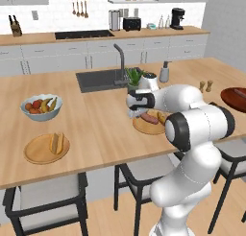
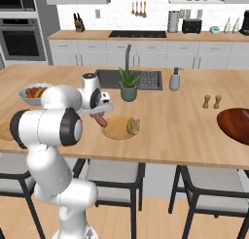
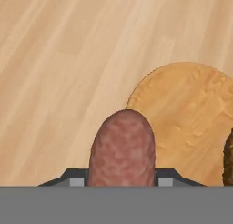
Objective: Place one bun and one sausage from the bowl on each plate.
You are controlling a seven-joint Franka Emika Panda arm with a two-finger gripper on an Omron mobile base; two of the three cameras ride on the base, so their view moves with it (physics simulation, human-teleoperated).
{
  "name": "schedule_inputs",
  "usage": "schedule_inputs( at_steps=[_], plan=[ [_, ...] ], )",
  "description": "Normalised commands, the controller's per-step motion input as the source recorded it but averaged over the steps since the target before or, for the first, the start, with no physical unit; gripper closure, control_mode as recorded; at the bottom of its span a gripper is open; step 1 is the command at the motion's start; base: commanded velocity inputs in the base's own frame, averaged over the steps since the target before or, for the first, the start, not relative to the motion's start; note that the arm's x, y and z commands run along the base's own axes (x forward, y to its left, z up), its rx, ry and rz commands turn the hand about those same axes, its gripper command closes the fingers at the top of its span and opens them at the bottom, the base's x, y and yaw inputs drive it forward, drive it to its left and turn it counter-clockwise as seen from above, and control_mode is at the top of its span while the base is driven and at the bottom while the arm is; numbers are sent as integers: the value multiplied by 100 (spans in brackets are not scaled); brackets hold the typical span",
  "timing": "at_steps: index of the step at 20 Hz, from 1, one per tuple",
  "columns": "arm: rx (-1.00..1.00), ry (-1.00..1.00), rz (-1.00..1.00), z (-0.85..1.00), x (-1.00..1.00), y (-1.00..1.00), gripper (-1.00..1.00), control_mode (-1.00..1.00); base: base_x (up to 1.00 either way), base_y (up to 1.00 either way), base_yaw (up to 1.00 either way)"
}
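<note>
My gripper [image 1: 138, 111] [image 2: 99, 111] [image 3: 122, 181] is shut on a reddish-brown sausage [image 1: 149, 118] [image 2: 100, 119] [image 3: 123, 148]. It holds the sausage just above the left rim of the near wooden plate [image 1: 144, 126] [image 2: 115, 128] [image 3: 191, 118]. A bun [image 2: 133, 126] [image 1: 161, 117] lies on that plate's right side, its dark edge [image 3: 229, 159] showing in the hand view. A second plate [image 1: 38, 153] at the counter's left carries a bun [image 1: 56, 143]. The dark wooden bowl [image 1: 231, 101] [image 2: 236, 124] sits far right with a sausage [image 1: 239, 92] in it.
A pale fruit bowl [image 1: 41, 107] [image 2: 31, 93] stands left of the arm. Behind the near plate are the sink [image 1: 98, 79], a potted plant [image 2: 128, 85] and a soap dispenser [image 2: 174, 80]. Salt and pepper shakers [image 2: 212, 101] stand near the wooden bowl. Stools line the counter's front.
</note>
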Motion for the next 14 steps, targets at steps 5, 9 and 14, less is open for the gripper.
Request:
schedule_inputs(
  at_steps=[5,9,14],
  plan=[
    [-2,1,0,-28,2,-60,100,-100,0,0,0],
    [0,0,0,-54,17,-13,100,-100,0,0,0],
    [0,1,0,-57,29,7,100,-100,0,0,0]
  ],
)
